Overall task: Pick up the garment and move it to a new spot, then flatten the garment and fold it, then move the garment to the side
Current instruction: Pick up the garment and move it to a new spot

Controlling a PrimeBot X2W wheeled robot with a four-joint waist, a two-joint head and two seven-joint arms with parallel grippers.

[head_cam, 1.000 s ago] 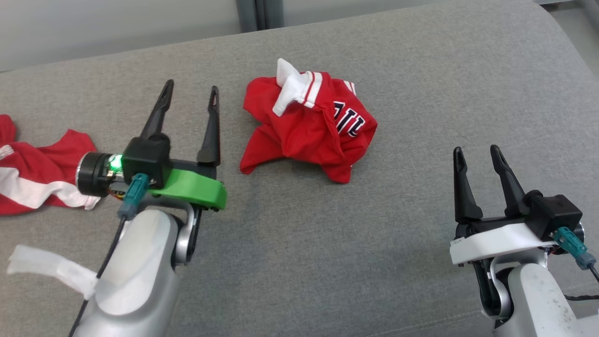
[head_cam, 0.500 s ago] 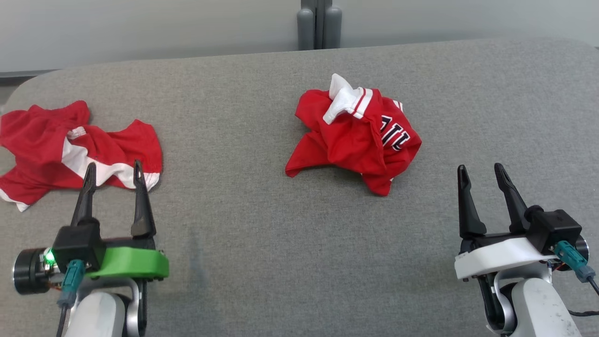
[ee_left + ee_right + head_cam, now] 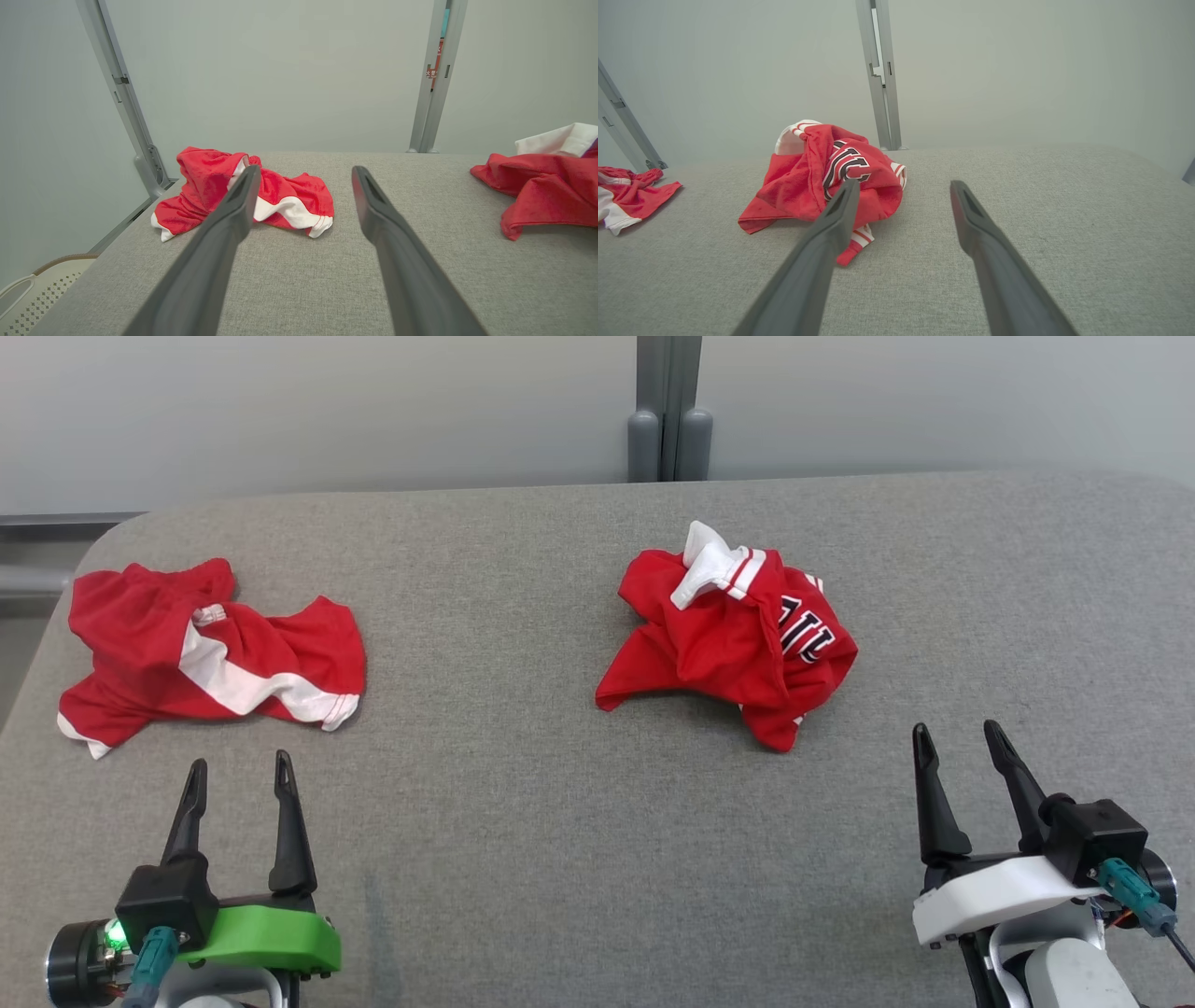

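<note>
Since a second ago the head camera has swung, so the whole worktop (image 3: 523,821) sits differently in the frame. Beyond that, the left gripper (image 3: 239,761) has drawn back from beside the middle garment to the near left corner.

Far left, close to the worktop's left edge, a red-and-white garment (image 3: 205,653) lies rumpled, a broad white band running across it. It is touched by nothing. The left gripper hangs near it on the near side, its two dark fingers (image 3: 289,821) apart with nothing between them. In the left wrist view the fingers frame the right part of that garment, with the rest of it past the left one. A pale perforated basket (image 3: 23,298) shows below the worktop's left edge.

Around the middle of the worktop, a little toward the far edge and right of centre, the red jersey (image 3: 738,635) sits in a crumpled heap. Its white collar is on top and dark lettering shows on its right side. It is well apart from the other garment.

At the near right corner the right gripper (image 3: 956,728) is clear of the jersey, fingers spread and holding nothing. In the right wrist view the left finger overlaps the heap's near hem, though contact cannot be told.
</note>
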